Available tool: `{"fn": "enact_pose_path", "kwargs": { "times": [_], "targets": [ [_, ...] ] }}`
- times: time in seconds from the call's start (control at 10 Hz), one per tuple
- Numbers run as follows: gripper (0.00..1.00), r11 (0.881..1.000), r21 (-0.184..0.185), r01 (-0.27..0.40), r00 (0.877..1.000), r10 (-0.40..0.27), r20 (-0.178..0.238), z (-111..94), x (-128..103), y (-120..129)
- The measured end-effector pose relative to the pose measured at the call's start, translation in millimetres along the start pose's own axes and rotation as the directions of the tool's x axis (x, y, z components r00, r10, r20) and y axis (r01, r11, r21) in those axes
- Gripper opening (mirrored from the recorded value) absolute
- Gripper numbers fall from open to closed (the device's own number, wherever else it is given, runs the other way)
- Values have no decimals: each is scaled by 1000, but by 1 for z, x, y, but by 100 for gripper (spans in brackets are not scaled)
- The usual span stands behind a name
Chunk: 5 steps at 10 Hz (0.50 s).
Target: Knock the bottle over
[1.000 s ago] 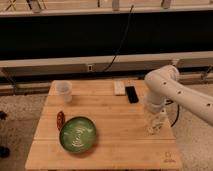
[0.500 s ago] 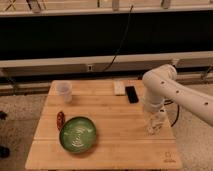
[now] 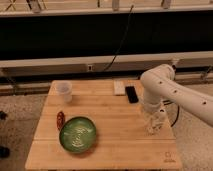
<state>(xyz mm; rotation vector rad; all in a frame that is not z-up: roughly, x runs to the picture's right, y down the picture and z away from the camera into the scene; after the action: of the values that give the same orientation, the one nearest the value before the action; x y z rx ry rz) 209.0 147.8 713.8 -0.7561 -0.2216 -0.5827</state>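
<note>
My gripper (image 3: pixel 153 125) hangs from the white arm (image 3: pixel 165 87) and points down at the right side of the wooden table (image 3: pixel 112 112), well above the surface. A whitish shape sits at its tip. I cannot tell the slim clear bottle apart from the gripper there; no bottle shows anywhere else on the table.
A translucent white cup (image 3: pixel 64 91) stands at the back left. A green bowl (image 3: pixel 78 134) sits front left, with a small reddish-brown item (image 3: pixel 60 120) beside it. A white flat item (image 3: pixel 119 87) and a black flat item (image 3: pixel 131 94) lie at the back edge.
The arm has shifted slightly to the left with the gripper still well above the right side of the table. The other things have not moved.
</note>
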Motion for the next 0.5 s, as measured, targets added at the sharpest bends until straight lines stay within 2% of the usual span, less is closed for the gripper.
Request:
{"fn": "enact_pose_path", "kwargs": {
  "times": [0.2, 0.5],
  "targets": [
    [4, 1000, 9, -16, 1000, 16, 1, -2, 4, 4],
    [4, 997, 32, -77, 997, 77, -2, -8, 32, 28]
  ]
}}
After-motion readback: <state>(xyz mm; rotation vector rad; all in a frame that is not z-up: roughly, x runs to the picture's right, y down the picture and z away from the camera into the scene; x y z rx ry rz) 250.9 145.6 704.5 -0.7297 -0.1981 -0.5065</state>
